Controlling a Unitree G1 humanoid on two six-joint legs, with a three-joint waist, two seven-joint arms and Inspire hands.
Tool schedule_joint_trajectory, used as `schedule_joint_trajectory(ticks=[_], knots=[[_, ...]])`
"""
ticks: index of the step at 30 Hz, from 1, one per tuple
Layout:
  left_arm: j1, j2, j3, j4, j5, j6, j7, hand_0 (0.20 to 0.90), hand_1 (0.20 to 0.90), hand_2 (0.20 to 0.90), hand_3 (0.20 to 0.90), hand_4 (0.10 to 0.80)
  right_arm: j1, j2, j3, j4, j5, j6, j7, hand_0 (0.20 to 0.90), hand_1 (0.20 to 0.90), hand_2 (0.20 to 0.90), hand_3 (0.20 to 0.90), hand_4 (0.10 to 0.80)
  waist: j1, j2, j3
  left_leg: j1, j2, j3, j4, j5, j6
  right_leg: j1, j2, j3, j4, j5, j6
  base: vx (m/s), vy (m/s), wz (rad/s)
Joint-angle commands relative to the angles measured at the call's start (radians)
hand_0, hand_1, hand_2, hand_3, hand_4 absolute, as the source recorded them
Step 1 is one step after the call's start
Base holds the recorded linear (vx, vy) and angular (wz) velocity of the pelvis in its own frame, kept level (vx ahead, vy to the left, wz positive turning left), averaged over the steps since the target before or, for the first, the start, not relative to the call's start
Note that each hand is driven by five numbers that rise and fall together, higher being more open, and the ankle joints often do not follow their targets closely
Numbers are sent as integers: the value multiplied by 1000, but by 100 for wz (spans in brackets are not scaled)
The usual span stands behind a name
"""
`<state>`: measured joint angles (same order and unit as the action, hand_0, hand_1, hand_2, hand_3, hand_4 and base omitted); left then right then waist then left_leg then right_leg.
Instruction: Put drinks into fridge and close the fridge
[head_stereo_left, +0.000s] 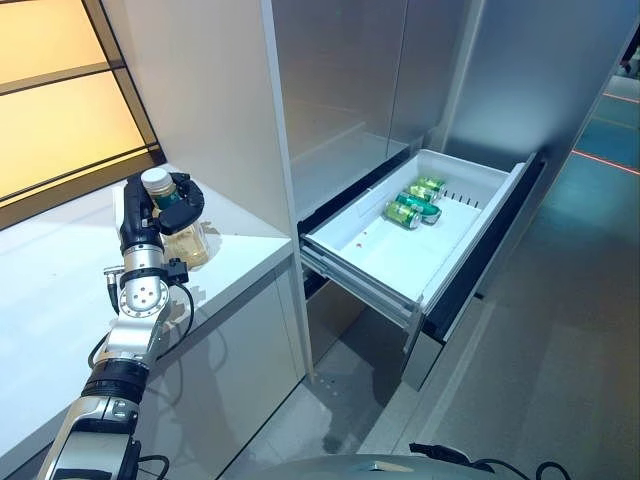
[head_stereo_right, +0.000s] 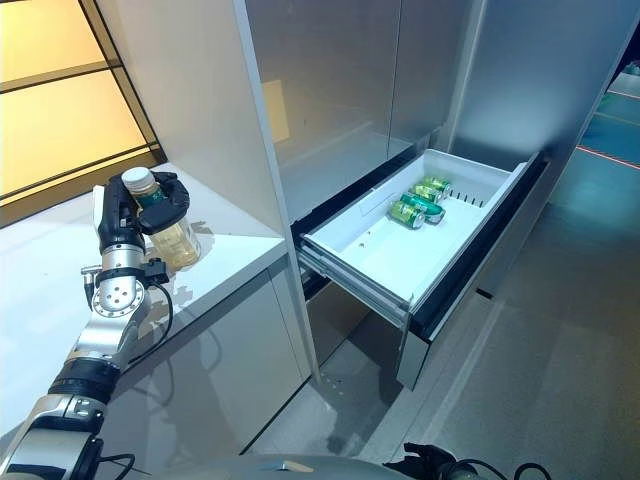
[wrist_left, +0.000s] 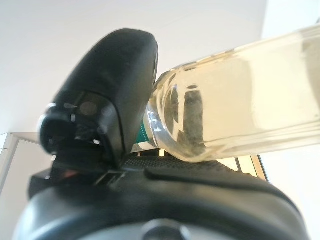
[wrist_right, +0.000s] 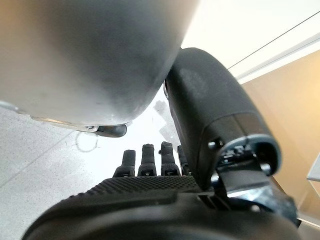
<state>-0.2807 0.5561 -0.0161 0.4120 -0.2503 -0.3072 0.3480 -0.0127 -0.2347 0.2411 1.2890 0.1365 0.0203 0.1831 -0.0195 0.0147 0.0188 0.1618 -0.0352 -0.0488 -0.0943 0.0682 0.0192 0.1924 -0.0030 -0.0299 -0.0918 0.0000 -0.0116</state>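
left hand (wrist_left: 165, 195) | thumb (wrist_left: 107, 95) pressed on clear bottle (wrist_left: 240, 100) | pale liquid inside

one bottle (head_stereo_left: 172, 222), three cans (head_stereo_left: 415, 202), one drawer (head_stereo_left: 380, 258)

Left of frame: a clear bottle (head_stereo_left: 178, 225) of pale yellow liquid, with a white cap and green neck band, sits within the black fingers (head_stereo_left: 185, 196) of the left hand (head_stereo_left: 160, 210), above a white table (head_stereo_left: 60, 300). Centre right: a white drawer (head_stereo_left: 420, 245) with a dark front holds three green cans (head_stereo_left: 415, 205). Upper frame: silver-grey fridge (head_stereo_left: 360, 90). Upper left: amber-lit panel (head_stereo_left: 50, 90). Lower right: grey floor (head_stereo_left: 560, 360).
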Motion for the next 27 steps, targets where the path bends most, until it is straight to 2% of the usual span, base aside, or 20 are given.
schedule_joint_trajectory(ticks=[1,27], knots=[[-150,48,6,-16,20,-61,8,900,900,900,900,800,12,-9,35,70,-29,-3,19,900,900,900,900,800,7,7,-8,24,-20,6,7,-107,21,-36,-18,21,66,-20,40,0,0,0],[-144,7,4,13,-50,-38,8,900,900,900,900,800,9,-10,34,105,-38,-20,17,900,900,900,900,800,8,10,-10,27,-19,8,7,-107,20,-30,-20,15,63,-22,41,0,0,0]])
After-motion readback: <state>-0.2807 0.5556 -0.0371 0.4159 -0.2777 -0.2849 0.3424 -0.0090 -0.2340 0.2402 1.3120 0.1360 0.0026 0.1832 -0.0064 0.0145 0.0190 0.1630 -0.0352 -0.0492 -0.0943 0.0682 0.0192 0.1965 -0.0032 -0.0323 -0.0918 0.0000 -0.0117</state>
